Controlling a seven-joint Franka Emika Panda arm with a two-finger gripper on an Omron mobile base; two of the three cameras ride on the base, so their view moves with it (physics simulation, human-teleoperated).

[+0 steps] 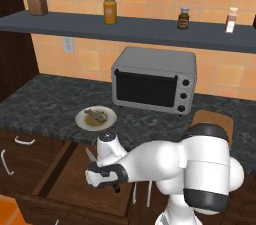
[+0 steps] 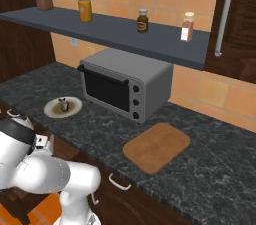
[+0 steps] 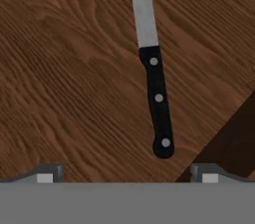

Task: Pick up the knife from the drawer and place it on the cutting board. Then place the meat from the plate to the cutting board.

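The dark speckled stone desk (image 1: 45, 101) carries a grey toaster oven (image 1: 152, 81), the flat light brown wooden cutting board with rounded corners (image 2: 157, 146) to its right, and the round white plate (image 1: 96, 118) with the small brownish-tan lump of meat (image 1: 97, 115) on it to its left. Below the desk's front edge the wide, shallow dark brown wooden drawer (image 1: 70, 179) stands pulled open, and the white arm reaches down into it.

The small black-handled knife with the thin silver blade (image 3: 154, 88) lies flat on the drawer floor, untouched, its handle end nearest the hand. The fingers (image 3: 47, 174) are spread wide and empty, one tip on each side of the handle line.

The step in hand seems to be the grasp. It should go best if the hand descends straight, keeps the riveted handle centred between the tips, and closes across the handle's narrow width, not the blade. The handle lies slightly askew, so a small wrist turn may help. Lift straight up, to clear the drawer's front wall.
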